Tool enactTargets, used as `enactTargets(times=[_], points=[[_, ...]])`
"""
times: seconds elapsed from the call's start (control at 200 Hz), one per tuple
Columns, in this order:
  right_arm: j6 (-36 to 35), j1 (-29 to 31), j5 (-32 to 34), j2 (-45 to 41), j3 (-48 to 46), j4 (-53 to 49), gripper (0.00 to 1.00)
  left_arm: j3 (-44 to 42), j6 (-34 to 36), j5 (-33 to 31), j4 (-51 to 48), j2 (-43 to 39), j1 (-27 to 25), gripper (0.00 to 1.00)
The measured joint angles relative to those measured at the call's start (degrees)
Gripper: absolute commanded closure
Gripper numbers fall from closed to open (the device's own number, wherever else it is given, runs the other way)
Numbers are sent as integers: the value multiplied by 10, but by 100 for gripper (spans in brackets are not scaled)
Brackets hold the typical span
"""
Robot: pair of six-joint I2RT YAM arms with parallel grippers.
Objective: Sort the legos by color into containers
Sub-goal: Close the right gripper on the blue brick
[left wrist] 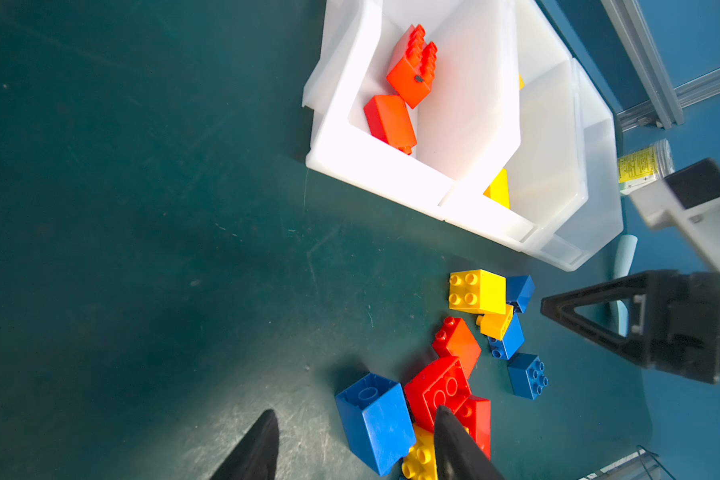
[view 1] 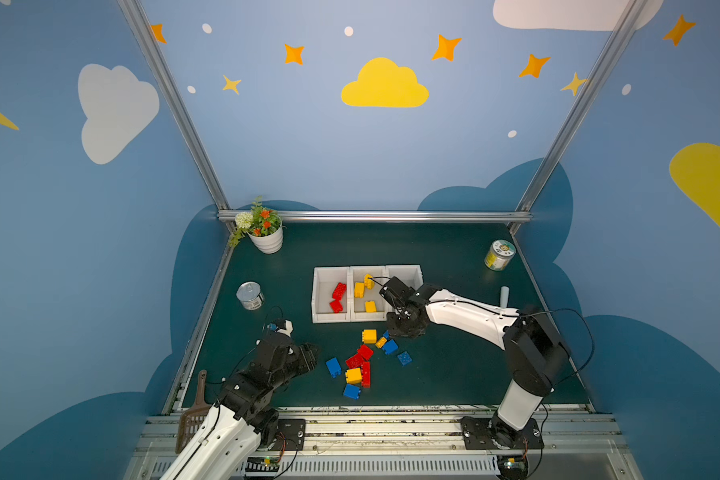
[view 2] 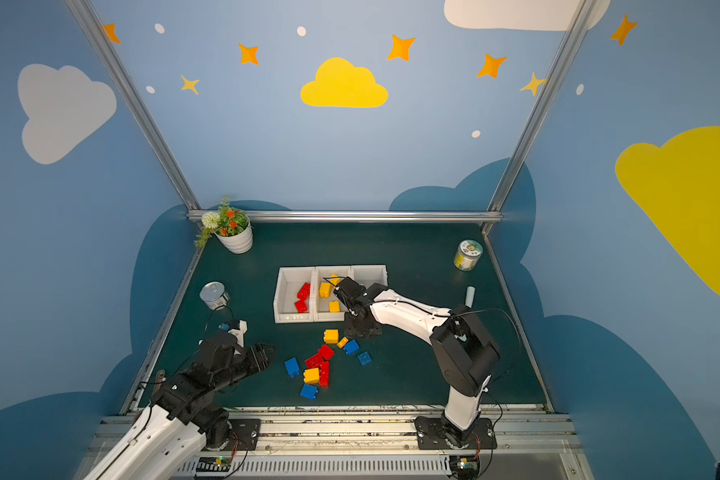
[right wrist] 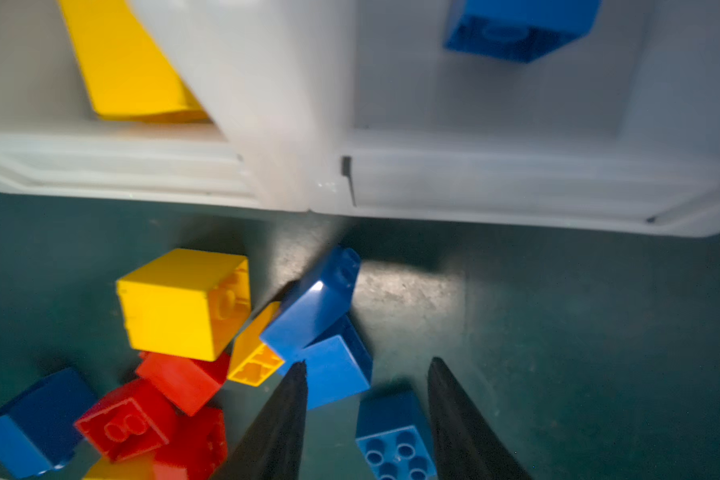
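Observation:
Three white bins (view 1: pixel 314 291) stand side by side. The left bin holds two red bricks (view 1: pixel 339 291), the middle one yellow bricks (view 1: pixel 359 289), and the right one a blue brick (right wrist: pixel 516 29). In front of them lies a loose pile of red, yellow and blue bricks (view 1: pixel 362 357). My right gripper (right wrist: pixel 366 365) points down just in front of the bins, open and holding nothing, above a studded blue brick (right wrist: pixel 395 440) on the mat. My left gripper (left wrist: pixel 357 413) hovers open at the pile's left edge, and a blue brick (left wrist: pixel 375 419) lies on the mat beneath it, not gripped.
At the back left corner stands a flower pot (view 1: pixel 267 239). A tin can (view 1: pixel 250 295) sits left of the bins. Along the right side are a jar (view 1: pixel 499 254) and a pale blue cylinder (view 1: pixel 504 296). A brown scoop (view 1: pixel 196 411) lies by the front left rail.

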Motion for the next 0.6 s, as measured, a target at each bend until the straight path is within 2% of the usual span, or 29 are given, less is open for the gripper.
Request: enactTargets(times=[0.225,0.596], points=[[-1,2,2,23,45,3,51,0,0,0,0,0,0,40],[9,3,12,73,47,3,53,0,0,0,-5,-7,-3,40]])
